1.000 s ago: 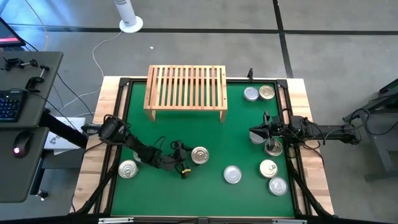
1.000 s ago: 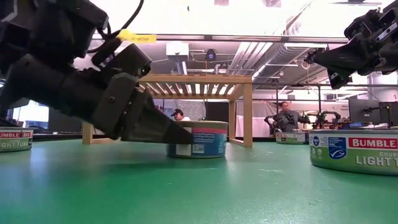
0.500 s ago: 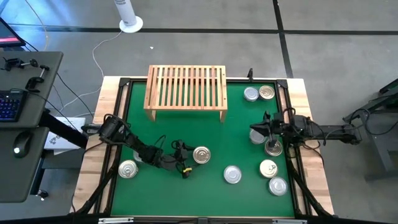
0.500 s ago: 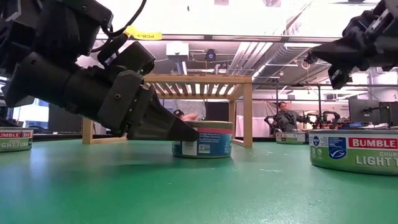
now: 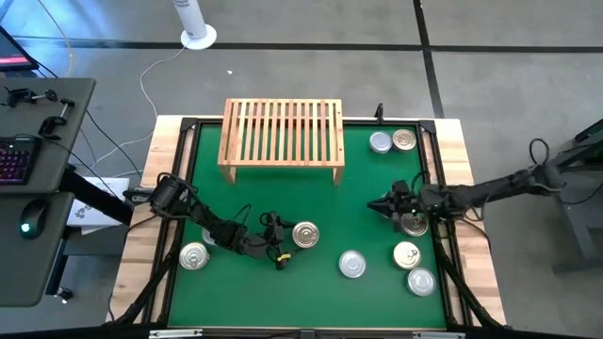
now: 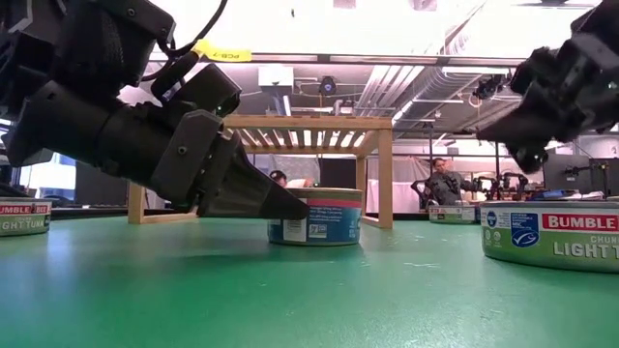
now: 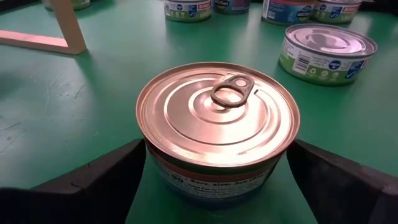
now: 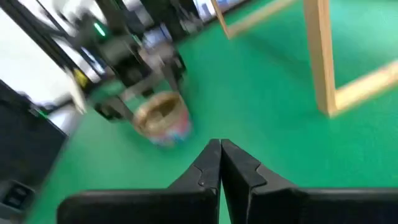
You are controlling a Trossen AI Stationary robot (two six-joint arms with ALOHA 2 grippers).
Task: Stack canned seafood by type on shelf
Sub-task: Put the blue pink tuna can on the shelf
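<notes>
Two spread fingers of the left claw (image 7: 217, 186) flank a gold-lidded tin (image 7: 217, 121), up against its sides. Tins (image 6: 553, 235) beyond read "BUMBLE". Right claw (image 8: 221, 163), pressed together, hangs past the shelf (image 5: 281, 132).

Green mat (image 5: 311, 282); keyboard (image 5: 14, 158), mouse (image 5: 31, 219) beside table.

- Bare green surface (image 5: 363, 184) mid-mat, between shelf (image 5: 282, 137) and near tins: open passage.
- Left end effector (image 5: 290, 243) fingers spread either side of the gold tin (image 5: 304, 234); arm blocks near-left.
- Right edge crowded: tin cluster (image 5: 412, 254), right end effector (image 5: 377, 204) pinched together above mat.
</notes>
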